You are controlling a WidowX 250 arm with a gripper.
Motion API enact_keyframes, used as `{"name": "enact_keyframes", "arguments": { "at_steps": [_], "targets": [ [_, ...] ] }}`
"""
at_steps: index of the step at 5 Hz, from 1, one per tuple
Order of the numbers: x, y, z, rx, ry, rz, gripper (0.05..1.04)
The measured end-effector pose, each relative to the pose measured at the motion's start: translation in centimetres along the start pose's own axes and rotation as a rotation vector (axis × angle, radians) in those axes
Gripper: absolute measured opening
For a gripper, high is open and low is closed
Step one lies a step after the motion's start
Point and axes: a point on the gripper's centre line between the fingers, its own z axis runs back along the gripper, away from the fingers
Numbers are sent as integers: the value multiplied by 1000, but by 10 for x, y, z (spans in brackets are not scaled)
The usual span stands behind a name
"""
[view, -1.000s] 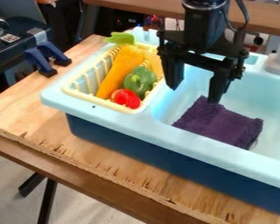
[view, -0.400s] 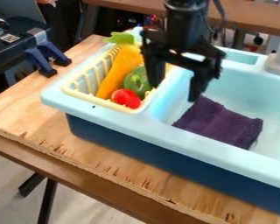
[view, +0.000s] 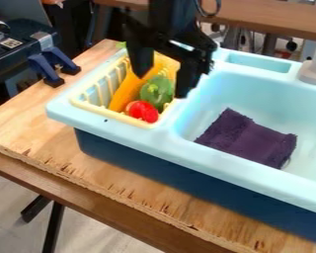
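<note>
Bare plywood covers the worktop point(view: 38, 123) before us, its near edge rough and splintered, with a darker strip running below it. Two navy clamps point(view: 52, 67) sit at its far left edge, beside dark equipment point(view: 16, 42). Beyond the far side we see a second brown table point(view: 279, 19), and down at the near left corner a black leg point(view: 53, 230) stands on a pale grey floor point(view: 12, 207).

A pale blue toy sink point(view: 223, 160) with a darker blue base takes up the worktop's right part, and a whitish fixture point(view: 314, 73) stands on its right side. In its left end we find a cream basket point(view: 98, 109) holding an orange carrot point(view: 124, 92), a green pepper point(view: 156, 90) and a red tomato point(view: 142, 111). A rumpled purple cloth point(view: 248, 139) lies in the basin.

The gripper point(view: 162, 85) hangs over the basket's right side, nearest the carrot and the pepper. Its jaws are parted, and we see nothing held between them.

Compared with the earlier frames, the gripper has moved left from above the basin to the basket and now covers the carrot's leafy top. The cloth and the vegetables keep their places.
</note>
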Motion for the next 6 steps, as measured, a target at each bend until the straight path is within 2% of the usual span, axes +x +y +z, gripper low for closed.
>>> {"name": "enact_keyframes", "arguments": {
  "at_steps": [1, 2, 3, 5, 6],
  "targets": [
    [-9, 20, -4, 58, 24, 15, 1002],
    [-12, 35, -16, 68, 24, 31, 1002],
    [-9, 46, -24, 59, -42, 27, 1002],
    [-3, 63, -31, 16, -101, 157, 1002],
    [2, 58, -40, -15, -103, 154, 1002]
  ]
}}
